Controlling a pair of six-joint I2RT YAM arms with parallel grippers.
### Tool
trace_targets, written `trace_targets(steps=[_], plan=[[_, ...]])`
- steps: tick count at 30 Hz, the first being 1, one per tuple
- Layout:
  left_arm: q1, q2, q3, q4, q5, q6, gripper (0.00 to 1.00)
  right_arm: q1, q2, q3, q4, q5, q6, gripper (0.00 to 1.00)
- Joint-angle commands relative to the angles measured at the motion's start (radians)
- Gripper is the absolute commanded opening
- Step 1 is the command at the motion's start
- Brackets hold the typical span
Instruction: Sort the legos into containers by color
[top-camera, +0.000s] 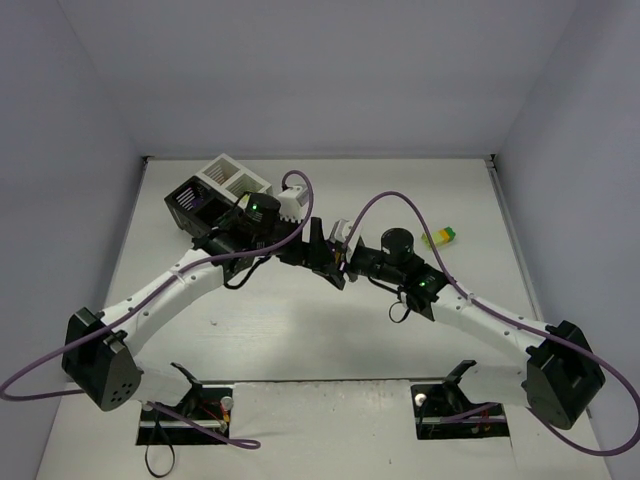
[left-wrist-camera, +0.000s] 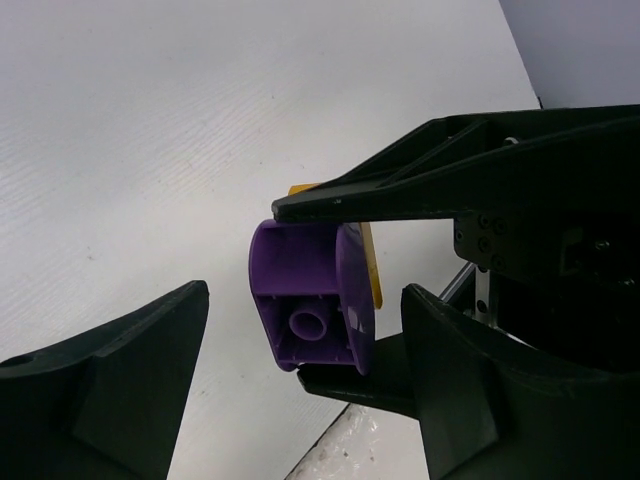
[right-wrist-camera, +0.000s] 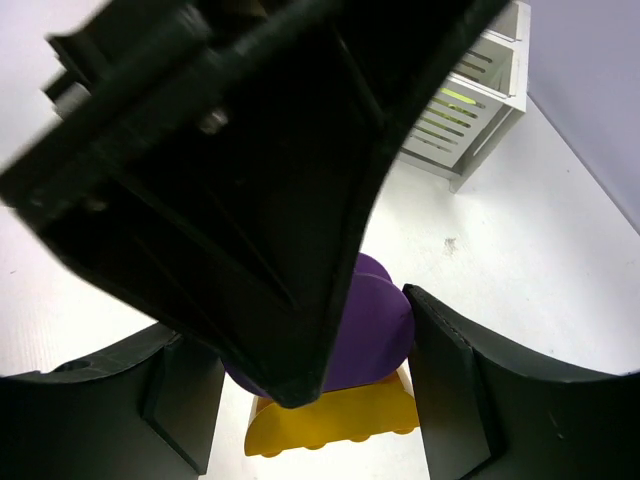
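Observation:
A purple lego (left-wrist-camera: 300, 270) with an orange-yellow lego (right-wrist-camera: 335, 425) stuck to it hangs above the table between both grippers. My right gripper (right-wrist-camera: 300, 330) is shut on the purple lego; in the left wrist view its two black fingers (left-wrist-camera: 400, 190) clamp it from above and below. My left gripper (left-wrist-camera: 305, 292) is open, with its fingers on either side of the lego and not touching it. In the top view the left gripper (top-camera: 322, 245) and right gripper (top-camera: 343, 258) meet at the table's middle. The containers (top-camera: 215, 190) stand at the back left.
A lime-green and yellow lego pair (top-camera: 440, 237) lies on the table to the right of the grippers. A white bin (right-wrist-camera: 470, 110) shows in the right wrist view with something lime-green behind its slats. The left gripper's finger (right-wrist-camera: 250, 180) blocks much of that view.

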Motion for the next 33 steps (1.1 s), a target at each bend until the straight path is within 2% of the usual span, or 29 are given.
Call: trace_targets(steps=[1, 4, 5, 7, 8, 9, 10, 11, 15, 17, 18, 33], plan=[[-0.008, -0.003, 0.052, 0.040, -0.001, 0.025, 0.71, 0.007, -0.013, 0.046, 0.082, -0.025, -0.020, 0.09], [-0.008, 0.002, 0.042, 0.070, 0.028, 0.019, 0.57, 0.007, -0.018, 0.036, 0.083, -0.025, -0.025, 0.09], [-0.008, 0.003, 0.041, 0.072, 0.031, 0.017, 0.43, 0.007, -0.016, 0.035, 0.085, -0.025, -0.025, 0.10], [-0.008, 0.005, 0.042, 0.072, 0.033, 0.015, 0.27, 0.007, -0.016, 0.030, 0.083, -0.019, -0.028, 0.10], [-0.008, 0.005, 0.044, 0.069, 0.031, 0.017, 0.15, 0.007, -0.015, 0.030, 0.082, -0.016, -0.032, 0.14], [-0.008, 0.003, 0.045, 0.066, 0.030, 0.018, 0.11, 0.007, -0.013, 0.030, 0.077, -0.013, -0.035, 0.20], [-0.008, 0.002, 0.048, 0.058, 0.031, 0.022, 0.09, 0.007, -0.012, 0.030, 0.065, -0.010, -0.038, 0.29], [-0.006, -0.001, 0.053, 0.052, 0.030, 0.023, 0.08, 0.007, -0.009, 0.032, 0.056, -0.002, -0.041, 0.47], [-0.005, -0.023, 0.056, 0.000, -0.002, 0.055, 0.07, 0.004, -0.006, 0.038, 0.016, 0.025, -0.043, 0.80], [-0.003, -0.037, 0.044, -0.012, -0.021, 0.071, 0.07, 0.004, -0.009, 0.038, 0.002, 0.028, -0.043, 0.94], [0.000, -0.049, 0.032, -0.017, -0.024, 0.074, 0.07, 0.005, -0.010, 0.035, -0.001, 0.028, -0.044, 0.99], [0.018, -0.084, 0.044, -0.055, 0.017, 0.077, 0.07, 0.004, 0.000, 0.033, -0.018, 0.042, -0.072, 0.99]])
